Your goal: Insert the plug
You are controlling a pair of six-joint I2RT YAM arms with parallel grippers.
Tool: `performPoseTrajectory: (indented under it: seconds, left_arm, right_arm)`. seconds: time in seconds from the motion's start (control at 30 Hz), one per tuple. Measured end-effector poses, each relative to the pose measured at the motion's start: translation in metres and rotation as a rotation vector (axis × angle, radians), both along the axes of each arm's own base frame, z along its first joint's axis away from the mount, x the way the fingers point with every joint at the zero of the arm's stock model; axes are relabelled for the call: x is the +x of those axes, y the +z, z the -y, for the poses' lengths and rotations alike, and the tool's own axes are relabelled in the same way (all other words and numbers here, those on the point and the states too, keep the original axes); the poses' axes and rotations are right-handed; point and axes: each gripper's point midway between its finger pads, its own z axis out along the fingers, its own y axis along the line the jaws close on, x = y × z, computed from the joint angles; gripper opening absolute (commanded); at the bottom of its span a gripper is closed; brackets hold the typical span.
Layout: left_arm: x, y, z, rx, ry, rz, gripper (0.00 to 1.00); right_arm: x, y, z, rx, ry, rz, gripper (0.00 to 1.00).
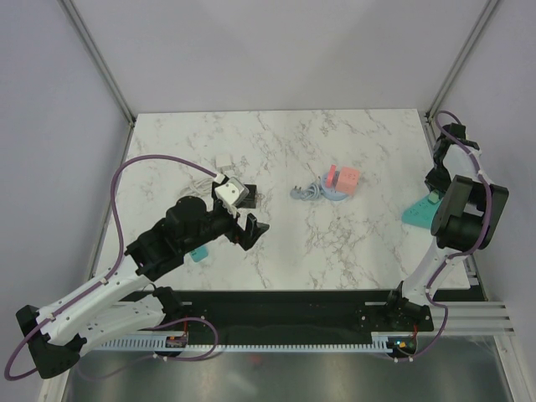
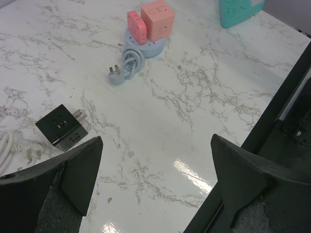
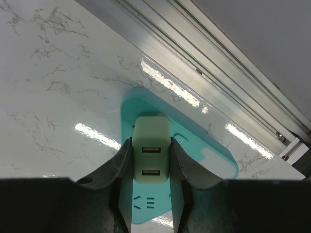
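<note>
Grey walls close in a white marble counter (image 1: 352, 243), and we see both arms reaching over it from the near edge. At the far right edge of the counter lies a teal power strip (image 3: 206, 158). On it stands the charger plug (image 3: 151, 138), a pale cream block with two USB ports facing the wrist camera. Our right hand (image 3: 152, 167) is clenched on that charger plug, one dark finger pressed flat against each of its sides. The plug's base meets the strip's face, but we cannot tell whether its prongs are seated in a socket. Just beyond the strip an aluminium rail (image 3: 218, 63) runs along the counter's edge.

Our left hand (image 2: 156, 143) hangs above the left-centre of the counter, released, its two fingers spread wide with nothing between them. Ahead of its left finger sits a black socket cube (image 2: 62, 127), with a white cable (image 2: 4, 145) and its plug lying just beside it. Farther on, near the middle of the counter, a pink cube (image 2: 158, 19) and a pink adapter (image 2: 136, 27) rest side by side on a blue round base (image 2: 156, 47). A blue cable (image 2: 131, 63) lies coiled against that base. The teal power strip is well apart from this group, off to the right.
</note>
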Motion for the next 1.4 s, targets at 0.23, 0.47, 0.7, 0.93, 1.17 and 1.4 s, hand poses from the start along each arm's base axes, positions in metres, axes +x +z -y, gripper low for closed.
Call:
performPoseTrajectory:
  seconds: [0.23,0.47,0.7,0.93,1.17,1.4]
  left_arm:
    - [0.008,0.0,-0.007,0.005,0.061,0.009,1.0]
    - [0.015,0.0,-0.004,-0.014,0.129,-0.075,0.99]
    - [0.035,0.007,-0.017,-0.045,0.325,-0.151,0.93]
    - [0.1,-0.005,-0.05,-0.007,0.556,-0.256,0.91]
    - [0.163,-0.076,-0.076,0.107,0.668,-0.465,0.86]
    - [0.185,-0.138,-0.062,0.243,0.638,-0.586,0.85]
  right_arm:
    - [0.003,0.009,-0.001,0.019,0.009,-0.003,0.54]
    - [0.008,0.026,-0.01,0.104,0.029,-0.013,0.93]
    - [0.01,0.063,-0.011,0.092,0.05,0.021,0.98]
    - [-0.004,0.114,-0.056,0.111,0.16,0.171,0.98]
    - [-0.007,0.144,-0.224,0.252,0.628,0.39,0.98]
    - [-0.034,0.137,-0.305,0.381,0.861,0.424,0.98]
